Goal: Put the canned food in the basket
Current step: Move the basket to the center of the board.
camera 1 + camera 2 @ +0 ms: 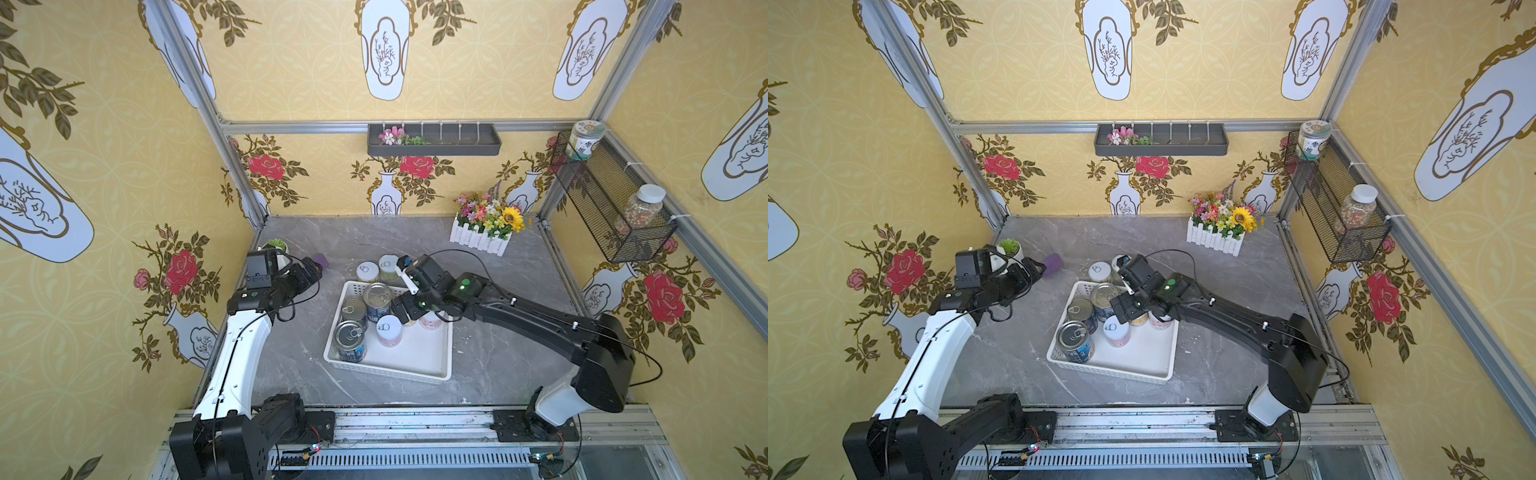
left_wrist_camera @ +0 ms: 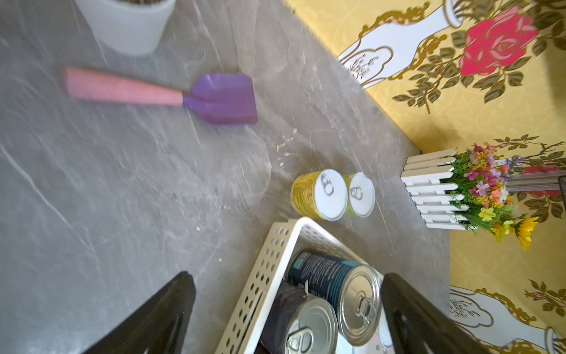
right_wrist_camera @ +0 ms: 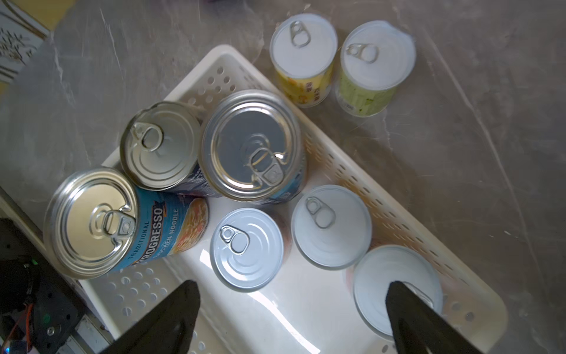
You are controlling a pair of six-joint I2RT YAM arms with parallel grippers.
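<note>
basket [image 1: 386, 369]: we count six cans inside, three silver-topped [image 3: 251, 144], three white-lidded [image 3: 330, 226] | right gripper [image 3: 292, 286]: above them, jaws wide, nothing held | left gripper [image 2: 286, 275]: wide, empty, near the far corner | past the far rim: yellow can [image 3: 303, 58] and green can [image 3: 376, 61] side by side on the table [image 1: 498, 332] | step, we judge: between cans; next: reach past the rim and pinch one without knocking its neighbour

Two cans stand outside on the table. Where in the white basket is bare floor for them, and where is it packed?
Free: the basket floor in its near right corner, bordered by the front blue can and the three white-lidded cans. Crowded: the left wall, lined with three silver-topped cans, and the far side.
</note>
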